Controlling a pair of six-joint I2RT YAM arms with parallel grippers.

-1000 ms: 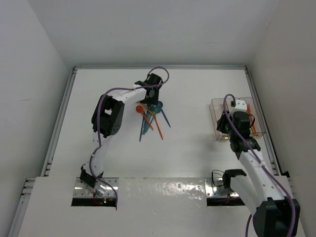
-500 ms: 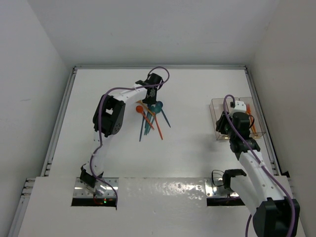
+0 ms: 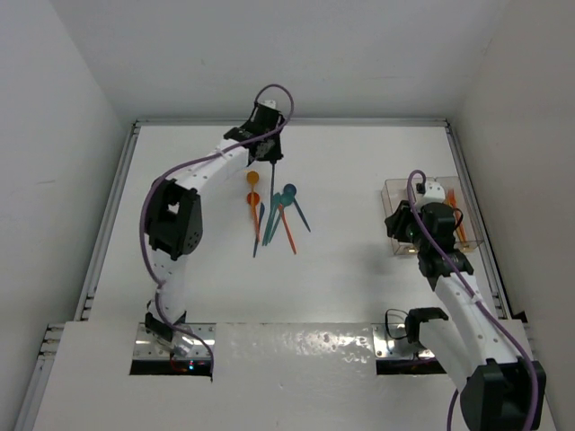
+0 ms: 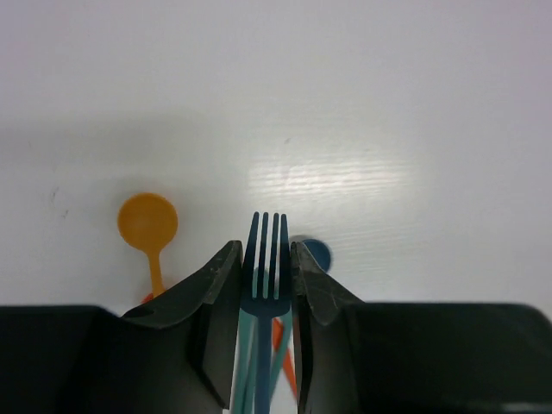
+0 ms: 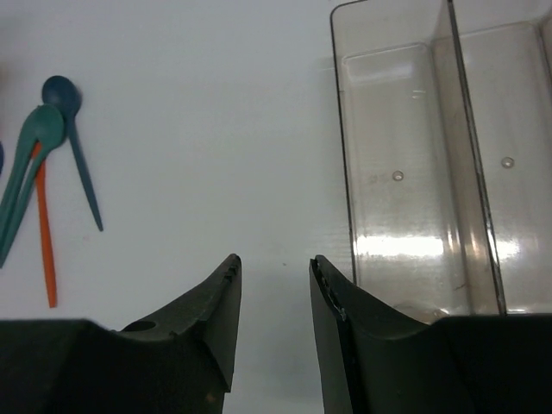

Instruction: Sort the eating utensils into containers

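The left claw (image 4: 266,248), now lifted beyond the pile of thin plastic utensils (image 3: 277,211), grips a blue plastic fork (image 4: 266,297) for sorting.

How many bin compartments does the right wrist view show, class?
2: a left compartment, its full width showing, and a right compartment running to the frame's right edge. Any further ones would lie out of frame.

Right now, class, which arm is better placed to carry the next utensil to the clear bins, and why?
Probably the left arm: its jaws are shut on a blue fork, ready to carry. The right arm sits beside the clear bins, but its jaws are open and empty.
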